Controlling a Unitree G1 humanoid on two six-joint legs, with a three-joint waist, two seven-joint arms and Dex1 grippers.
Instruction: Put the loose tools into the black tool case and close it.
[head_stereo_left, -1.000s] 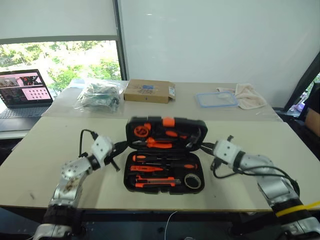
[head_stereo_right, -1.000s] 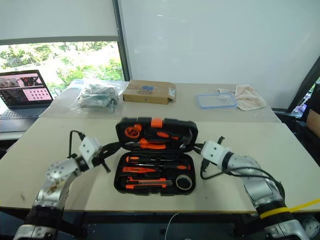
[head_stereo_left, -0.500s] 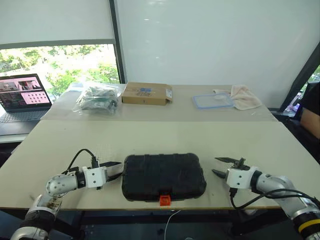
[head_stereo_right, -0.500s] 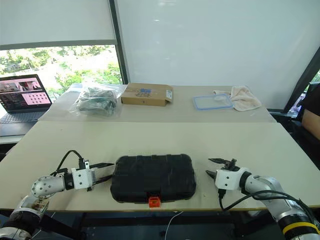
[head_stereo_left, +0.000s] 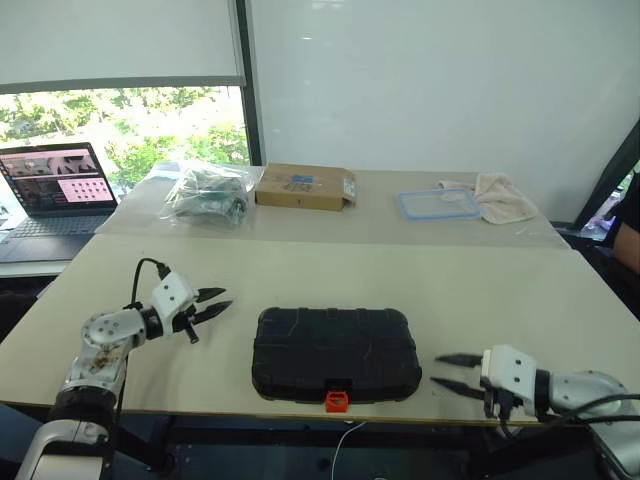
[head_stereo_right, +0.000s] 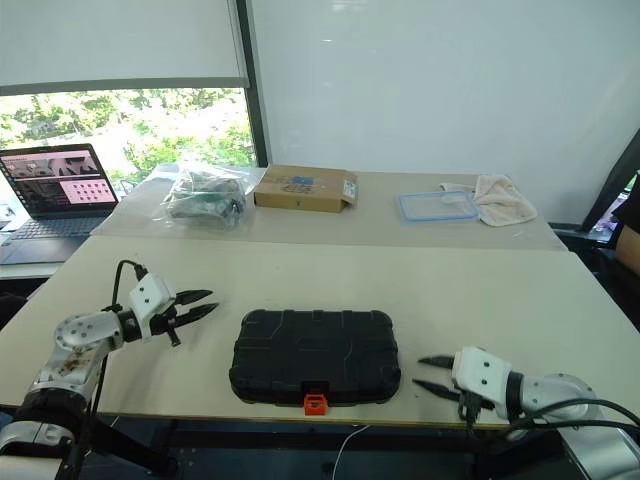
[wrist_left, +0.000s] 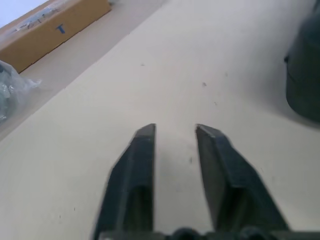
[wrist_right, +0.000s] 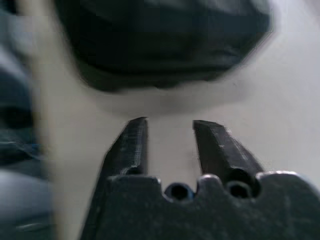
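Near the tabletop's (head_stereo_left: 500, 290) front edge lay the shut case (head_stereo_left: 335, 353), with both empty hands apart from it, left (head_stereo_left: 213, 303) and right (head_stereo_left: 447, 372), fingers slightly parted.

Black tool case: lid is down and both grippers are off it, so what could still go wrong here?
The black tool case lies close to the table's near edge, its orange latch overhanging; a nudge could slide it off. Whether the latch is fastened cannot be told, so the lid might reopen when lifted.
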